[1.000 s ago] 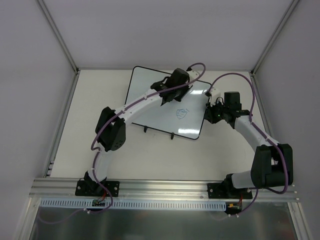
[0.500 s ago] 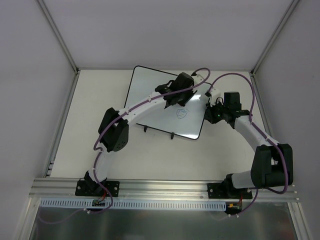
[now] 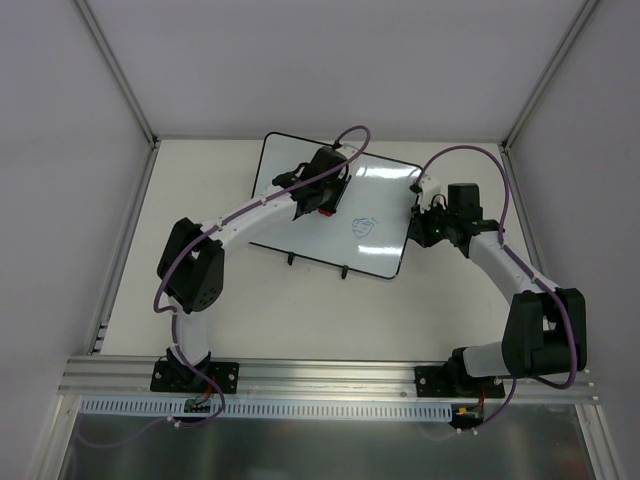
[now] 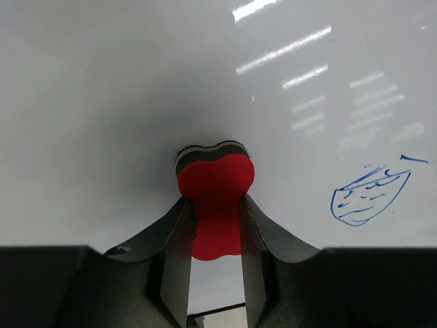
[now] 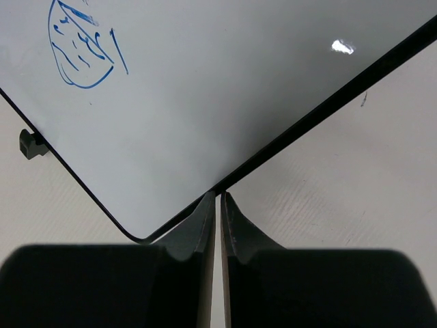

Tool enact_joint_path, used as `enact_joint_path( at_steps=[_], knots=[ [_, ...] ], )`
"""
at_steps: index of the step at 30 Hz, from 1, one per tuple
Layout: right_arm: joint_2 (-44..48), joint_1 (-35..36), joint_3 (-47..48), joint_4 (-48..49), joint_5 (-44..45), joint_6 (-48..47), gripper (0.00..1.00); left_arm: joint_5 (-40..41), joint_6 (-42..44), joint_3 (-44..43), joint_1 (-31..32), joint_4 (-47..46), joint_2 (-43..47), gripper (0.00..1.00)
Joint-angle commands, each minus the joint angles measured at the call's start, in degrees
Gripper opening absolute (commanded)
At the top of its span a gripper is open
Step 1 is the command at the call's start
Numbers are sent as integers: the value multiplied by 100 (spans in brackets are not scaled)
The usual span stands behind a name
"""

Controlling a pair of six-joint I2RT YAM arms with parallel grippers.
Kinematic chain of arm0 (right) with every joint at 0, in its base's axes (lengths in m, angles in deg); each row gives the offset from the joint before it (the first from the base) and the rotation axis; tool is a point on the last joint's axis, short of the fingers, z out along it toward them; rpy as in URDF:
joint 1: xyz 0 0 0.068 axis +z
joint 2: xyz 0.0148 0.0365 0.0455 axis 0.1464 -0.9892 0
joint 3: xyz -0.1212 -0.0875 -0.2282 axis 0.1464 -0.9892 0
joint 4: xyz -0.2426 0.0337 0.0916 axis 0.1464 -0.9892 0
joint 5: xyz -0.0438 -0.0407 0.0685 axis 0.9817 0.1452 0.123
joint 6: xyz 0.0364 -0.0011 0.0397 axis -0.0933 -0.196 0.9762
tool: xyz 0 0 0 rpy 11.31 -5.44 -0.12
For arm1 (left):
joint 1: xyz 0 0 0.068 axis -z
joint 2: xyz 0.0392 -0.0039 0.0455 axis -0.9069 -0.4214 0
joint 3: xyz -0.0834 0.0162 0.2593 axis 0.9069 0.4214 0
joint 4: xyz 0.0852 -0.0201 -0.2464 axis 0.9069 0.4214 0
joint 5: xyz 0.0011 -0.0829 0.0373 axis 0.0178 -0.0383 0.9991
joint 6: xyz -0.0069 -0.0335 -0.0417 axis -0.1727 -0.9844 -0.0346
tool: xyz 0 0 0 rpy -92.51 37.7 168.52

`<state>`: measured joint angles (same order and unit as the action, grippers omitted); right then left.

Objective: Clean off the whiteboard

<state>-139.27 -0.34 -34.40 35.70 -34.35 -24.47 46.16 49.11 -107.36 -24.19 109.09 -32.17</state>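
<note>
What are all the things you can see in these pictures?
whiteboard: one, white with a thin black frame, standing tilted on the table
doodle: one, blue, on the whiteboard's right part
feet: two, black, on the whiteboard's near edge
eraser: one, red, pressed on the whiteboard left of the doodle
table: one, off-white, under everything
cables: two, purple, one along each arm
left arm: one, white and black, jaws shut on the eraser
right arm: one, white and black, jaws pinching the whiteboard's right edge
</note>
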Motion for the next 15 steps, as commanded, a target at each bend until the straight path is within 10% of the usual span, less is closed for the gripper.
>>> enact_joint_path(
  at_steps=[1,15],
  knots=[
    [95,133,-53,102,-205,-47,8,135,-401,519,25,-484,379,0],
    [113,159,-97,129,-214,-12,8,108,-454,327,1167,-828,-534,0]
  ],
)
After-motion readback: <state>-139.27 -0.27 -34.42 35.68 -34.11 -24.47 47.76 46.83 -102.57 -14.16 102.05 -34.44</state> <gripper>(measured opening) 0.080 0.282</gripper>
